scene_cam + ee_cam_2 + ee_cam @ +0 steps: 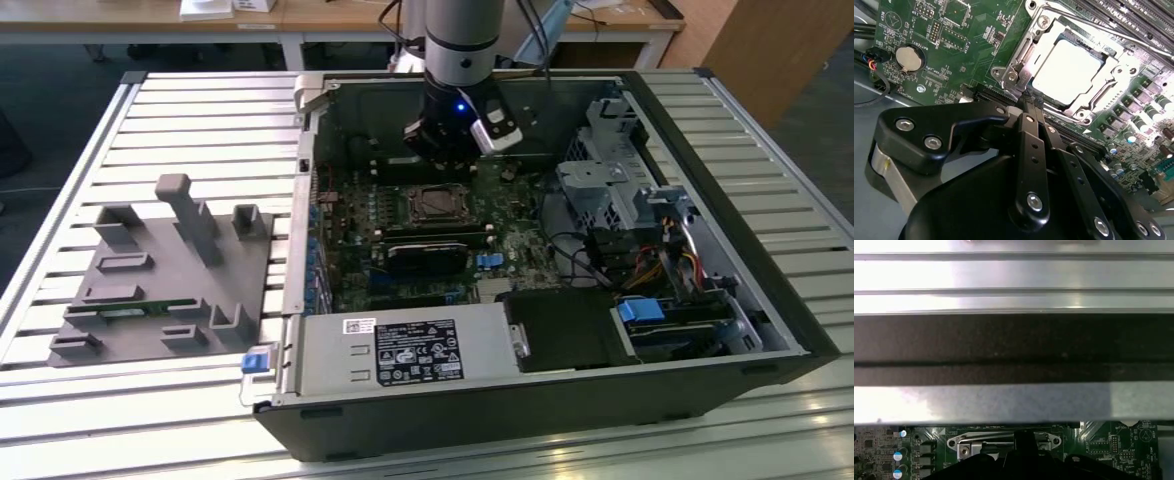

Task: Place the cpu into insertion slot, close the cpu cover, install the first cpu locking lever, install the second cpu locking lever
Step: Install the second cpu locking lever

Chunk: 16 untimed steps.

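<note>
The gripper has its fingers pressed together, holding nothing, tips just beside the cpu cover. The cover lies closed over the cpu seated in the insertion slot.

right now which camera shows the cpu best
The second wrist view: the cpu sits large and bright inside the cover frame. The exterior view shows only a tiny dark square; the first wrist view catches just the frame's edge.

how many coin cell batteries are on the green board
1: a round silver coin cell in the second wrist view, seated in its holder on the green board. The gripper covers part of the board, so another could be hidden.
</note>
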Available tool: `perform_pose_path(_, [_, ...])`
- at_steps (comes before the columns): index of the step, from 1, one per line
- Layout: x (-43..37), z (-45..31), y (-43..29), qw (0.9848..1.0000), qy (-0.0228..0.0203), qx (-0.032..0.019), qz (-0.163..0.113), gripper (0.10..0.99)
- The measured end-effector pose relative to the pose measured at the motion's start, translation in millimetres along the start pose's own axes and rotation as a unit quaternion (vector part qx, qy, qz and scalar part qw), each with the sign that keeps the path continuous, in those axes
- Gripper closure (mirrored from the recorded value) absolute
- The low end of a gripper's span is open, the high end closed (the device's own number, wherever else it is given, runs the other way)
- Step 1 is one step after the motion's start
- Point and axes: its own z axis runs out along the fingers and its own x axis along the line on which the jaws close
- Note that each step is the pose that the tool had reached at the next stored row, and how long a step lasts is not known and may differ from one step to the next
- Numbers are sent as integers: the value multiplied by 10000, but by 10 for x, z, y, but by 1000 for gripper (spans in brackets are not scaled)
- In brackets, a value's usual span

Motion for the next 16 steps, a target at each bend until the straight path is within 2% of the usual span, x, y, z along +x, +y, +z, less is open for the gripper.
perform_pose_path(16, [-2,-4,-57,10000,0,0,0,980])
